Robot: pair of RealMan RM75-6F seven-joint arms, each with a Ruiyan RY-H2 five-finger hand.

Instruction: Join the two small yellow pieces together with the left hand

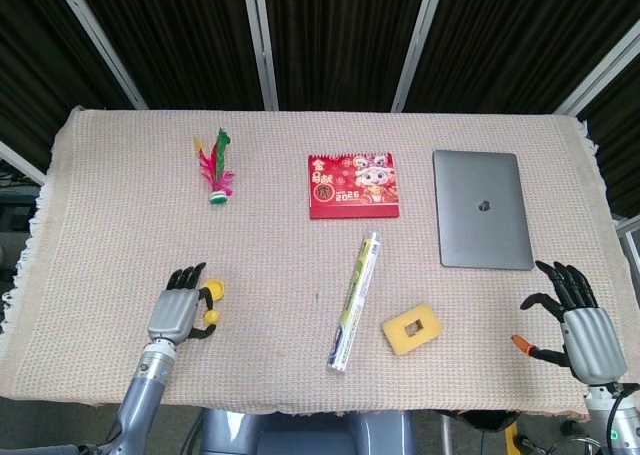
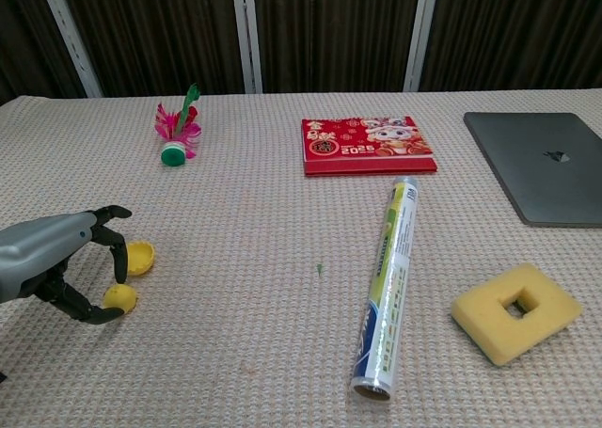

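The left robot hand (image 2: 56,263) arches over two small yellow plastic pieces (image 2: 138,256) near the front left edge of the woven beige worktop (image 2: 263,221), pinching the nearer rounded yellow piece (image 2: 120,297) between thumb and fingertip. The right robot hand (image 1: 580,320) rests with fingers spread, holding nothing.

Left hand (image 2: 58,259) low at the table's near-left, fingers curled; right hand (image 1: 582,320) open, fingers spread

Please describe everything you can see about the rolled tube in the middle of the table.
The tube is a long slim roll with a glossy wrapper, white and yellow-green with print too small to read. It lies flat on the woven cloth, slanting toward the red calendar without touching it. Its near end looks open. Nothing touches it; the yellow sponge lies apart.
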